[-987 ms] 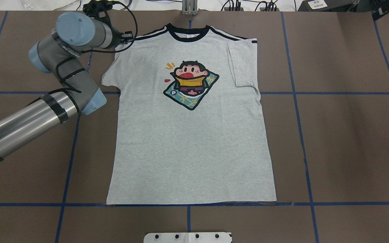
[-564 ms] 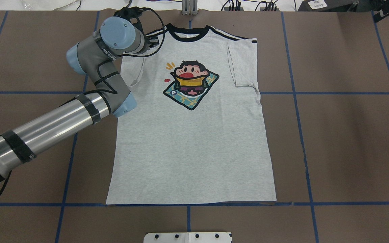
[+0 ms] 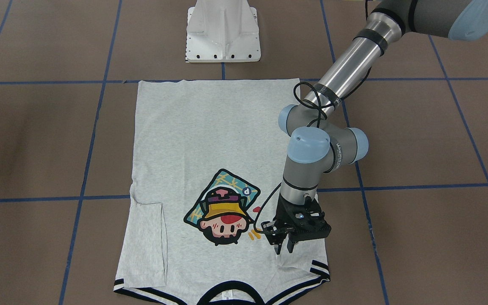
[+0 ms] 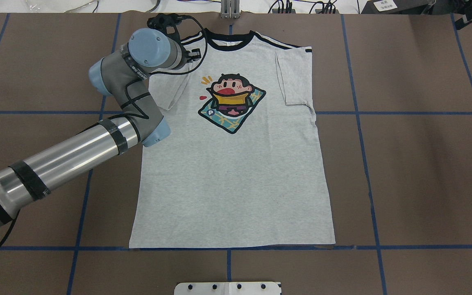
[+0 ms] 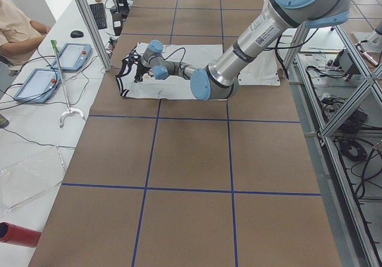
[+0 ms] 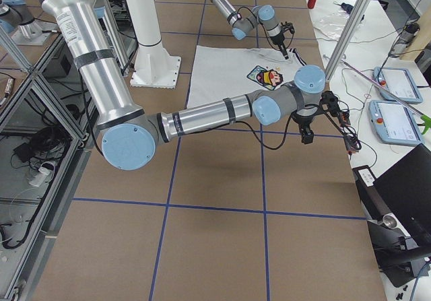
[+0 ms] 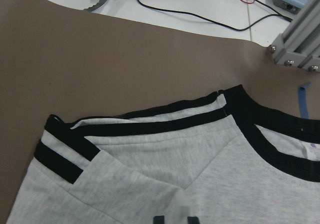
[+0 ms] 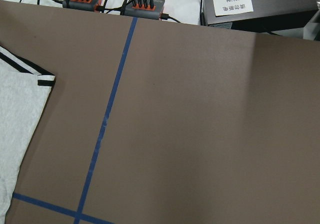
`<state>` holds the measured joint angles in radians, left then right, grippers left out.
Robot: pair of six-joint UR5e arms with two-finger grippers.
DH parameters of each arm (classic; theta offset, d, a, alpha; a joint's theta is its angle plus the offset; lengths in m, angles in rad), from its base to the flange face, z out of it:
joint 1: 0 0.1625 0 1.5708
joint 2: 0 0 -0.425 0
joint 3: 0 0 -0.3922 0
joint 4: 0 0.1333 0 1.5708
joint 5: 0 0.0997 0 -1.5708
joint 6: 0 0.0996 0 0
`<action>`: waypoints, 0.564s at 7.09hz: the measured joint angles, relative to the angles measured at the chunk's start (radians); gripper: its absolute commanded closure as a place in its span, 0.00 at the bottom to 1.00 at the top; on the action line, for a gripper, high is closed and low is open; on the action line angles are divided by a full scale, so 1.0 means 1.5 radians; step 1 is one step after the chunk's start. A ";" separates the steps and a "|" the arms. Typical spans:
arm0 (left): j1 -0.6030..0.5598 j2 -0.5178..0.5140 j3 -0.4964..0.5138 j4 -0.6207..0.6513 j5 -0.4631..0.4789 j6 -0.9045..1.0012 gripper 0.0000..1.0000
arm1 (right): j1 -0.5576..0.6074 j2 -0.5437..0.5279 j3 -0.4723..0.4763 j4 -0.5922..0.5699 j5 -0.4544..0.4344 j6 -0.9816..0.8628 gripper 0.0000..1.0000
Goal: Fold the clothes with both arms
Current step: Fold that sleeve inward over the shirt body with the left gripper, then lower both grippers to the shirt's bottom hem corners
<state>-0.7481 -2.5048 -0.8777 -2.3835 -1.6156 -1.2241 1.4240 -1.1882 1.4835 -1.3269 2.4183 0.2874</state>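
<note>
The grey T-shirt lies flat, print up, collar at the table's far edge; it also shows in the front view. The sleeve on my right side is folded onto the body. My left gripper points down over the other shoulder, opening to let go of that sleeve, which is drawn in over the chest beside the cartoon print. The left wrist view shows the striped shoulder and black collar. My right gripper hangs off to the shirt's right; it is open.
The white pedestal base stands at the near table edge. Blue tape lines grid the brown table. Power strips and a metal post sit past the far edge. An operator and tablets are beside it.
My left arm has swung right over the shirt's shoulder, carrying the sleeve with it. The sleeve went from spread outward to folded in over the chest.
</note>
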 measured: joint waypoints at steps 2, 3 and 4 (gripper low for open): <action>-0.002 0.074 -0.151 0.040 -0.052 0.052 0.00 | -0.041 -0.018 0.060 0.000 -0.029 0.074 0.00; -0.002 0.128 -0.262 0.090 -0.074 0.064 0.00 | -0.102 -0.039 0.129 0.000 -0.089 0.169 0.00; -0.001 0.173 -0.356 0.133 -0.090 0.069 0.00 | -0.170 -0.066 0.205 0.000 -0.145 0.275 0.00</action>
<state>-0.7502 -2.2450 -1.4115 -2.1846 -1.7502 -1.1212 1.1693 -1.2873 1.7912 -1.3268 2.2015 0.6997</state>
